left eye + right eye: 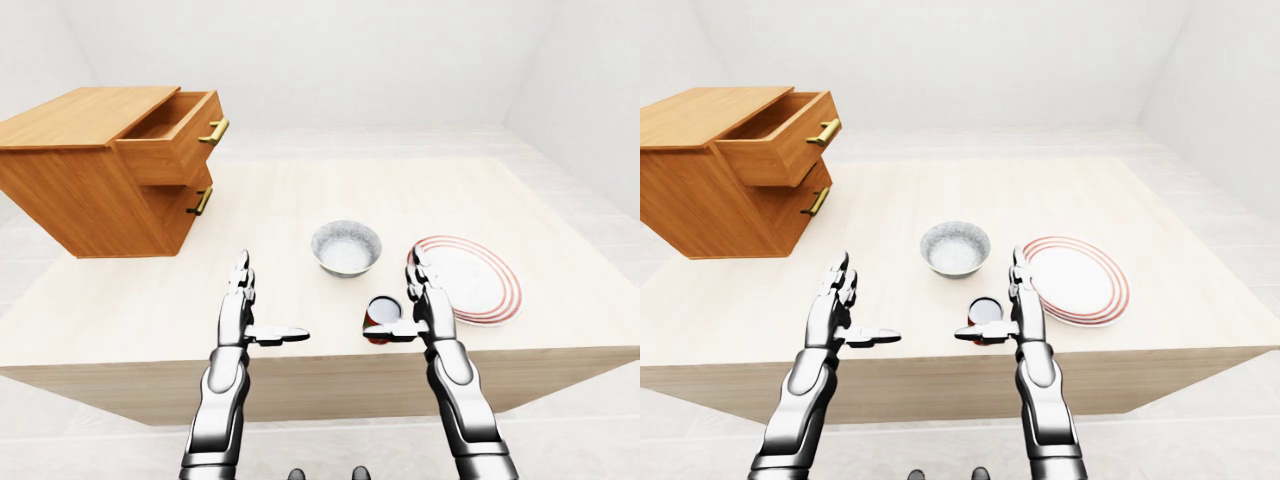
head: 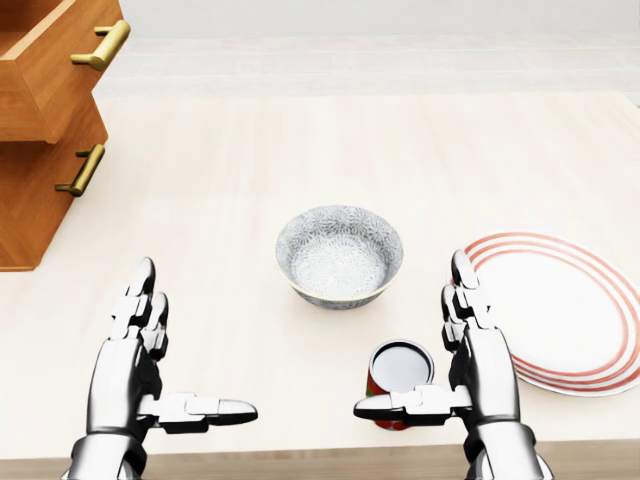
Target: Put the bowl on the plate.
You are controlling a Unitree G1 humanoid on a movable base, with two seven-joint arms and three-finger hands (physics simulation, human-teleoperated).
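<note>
Pale wood-grain bench (image 2: pixel 300 150) carries a round speckled grey bowl (image 2: pixel 339 256), left of the flat red-ringed plate (image 2: pixel 575 312). Chrome left hand (image 2: pixel 135 375) and right hand (image 2: pixel 470 365) hover with fingers spread, holding nothing.

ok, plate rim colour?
White plate with red concentric rings at the rim; clearest in the head view.

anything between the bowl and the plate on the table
Nothing: in the head view the stretch of table between the bowl and the plate is bare wood. The red can sits lower in the view, outside that gap.
</note>
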